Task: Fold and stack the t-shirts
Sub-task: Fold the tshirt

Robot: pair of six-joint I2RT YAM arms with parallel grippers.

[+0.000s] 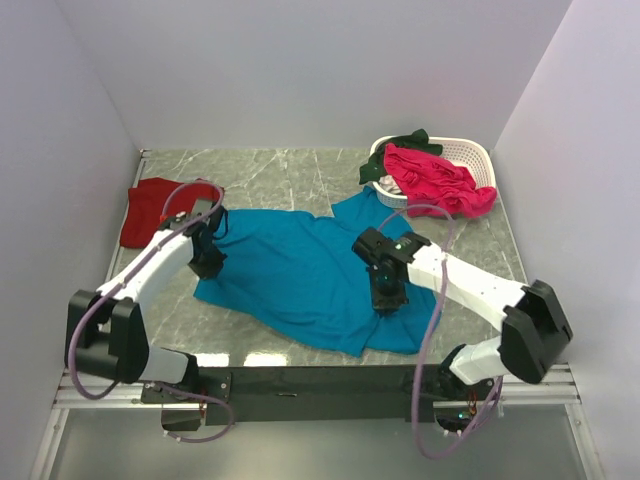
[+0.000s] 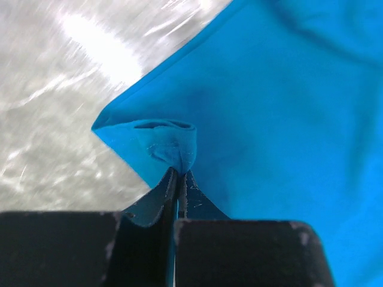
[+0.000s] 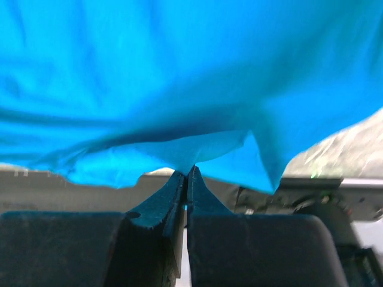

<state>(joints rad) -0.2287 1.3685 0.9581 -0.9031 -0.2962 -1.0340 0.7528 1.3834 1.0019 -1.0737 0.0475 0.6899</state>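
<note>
My left claw (image 2: 179, 178) and right claw (image 3: 187, 174) each pinch an edge of the soft teal-blue t-shirt (image 1: 300, 270), spread unfolded on the worktop (image 1: 280, 170). The dark red shirt (image 1: 150, 212) looks folded; the bright pink shirt (image 1: 440, 182) and dark green shirt (image 1: 405, 142) wait in the white slatted basket (image 1: 475, 150).

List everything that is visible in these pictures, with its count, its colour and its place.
teal-blue t-shirt: one, teal-blue, spread over the middle of the table
dark red t-shirt: one, dark red, far left of the table
pink t-shirt: one, bright pink, spilling over the basket's near rim
dark green t-shirt: one, dark green, on the basket's left side
basket: one, white, far right corner
table: one, grey marble pattern
left gripper: one, black, shut on the teal-blue t-shirt near a corner
right gripper: one, black, shut on its edge
</note>
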